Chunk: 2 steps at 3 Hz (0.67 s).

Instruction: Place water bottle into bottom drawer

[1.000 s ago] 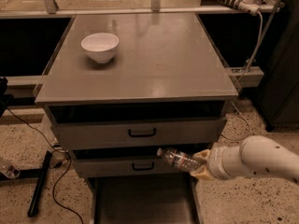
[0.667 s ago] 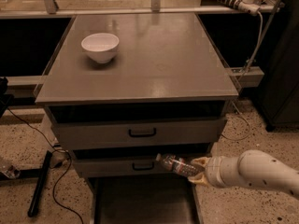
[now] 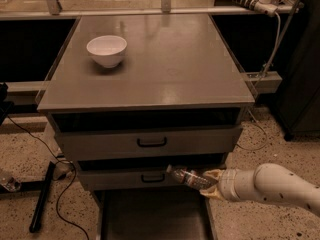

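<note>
Camera view, lower right: your gripper (image 3: 209, 183), tan-fingered on a white arm (image 3: 280, 186), has its fingers closed round the base end of the small clear ribbed plastic water bottle (image 3: 186, 176). You hold the bottle nearly level, with its cap end pointing left and slightly up. It hangs in front of the grey middle drawer front (image 3: 115, 180), just right of that drawer's black handle (image 3: 152, 177). Beneath lies the pulled-out bottom drawer (image 3: 150, 216), a wide grey metal tray; the bottle is above it, not resting in it. The top drawer front (image 3: 200, 140) is pushed in. A white round bowl (image 3: 106, 50) sits on the grey cabinet top (image 3: 170, 69), left rear.
</note>
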### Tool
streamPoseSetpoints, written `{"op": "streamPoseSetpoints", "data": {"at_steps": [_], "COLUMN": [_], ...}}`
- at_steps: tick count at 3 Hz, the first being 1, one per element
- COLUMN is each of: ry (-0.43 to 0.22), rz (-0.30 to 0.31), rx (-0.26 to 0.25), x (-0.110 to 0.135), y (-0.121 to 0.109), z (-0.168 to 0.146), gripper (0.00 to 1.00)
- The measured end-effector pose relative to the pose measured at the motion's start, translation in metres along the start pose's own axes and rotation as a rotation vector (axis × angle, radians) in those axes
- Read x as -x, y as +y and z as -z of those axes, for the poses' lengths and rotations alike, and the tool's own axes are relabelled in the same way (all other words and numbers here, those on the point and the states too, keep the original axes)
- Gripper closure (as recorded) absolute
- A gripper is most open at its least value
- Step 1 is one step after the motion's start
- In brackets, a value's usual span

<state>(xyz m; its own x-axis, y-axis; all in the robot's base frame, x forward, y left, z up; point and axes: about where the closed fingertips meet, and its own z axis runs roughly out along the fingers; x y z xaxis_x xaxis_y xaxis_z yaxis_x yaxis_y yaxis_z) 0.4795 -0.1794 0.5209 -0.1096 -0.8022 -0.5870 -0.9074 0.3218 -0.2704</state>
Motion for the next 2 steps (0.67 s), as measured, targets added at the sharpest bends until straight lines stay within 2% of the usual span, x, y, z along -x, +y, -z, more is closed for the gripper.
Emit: {"op": "streamPoseSetpoints", "data": {"at_steps": [1,2], "ry": [0.025,0.049], "rz": [-0.016,-0.054], "rx": [0.021,0.041], "x": [-0.013,-0.041], "y": [0.009,0.017], "z": [-0.025,-0.060], "gripper": [1.00,1.00]}}
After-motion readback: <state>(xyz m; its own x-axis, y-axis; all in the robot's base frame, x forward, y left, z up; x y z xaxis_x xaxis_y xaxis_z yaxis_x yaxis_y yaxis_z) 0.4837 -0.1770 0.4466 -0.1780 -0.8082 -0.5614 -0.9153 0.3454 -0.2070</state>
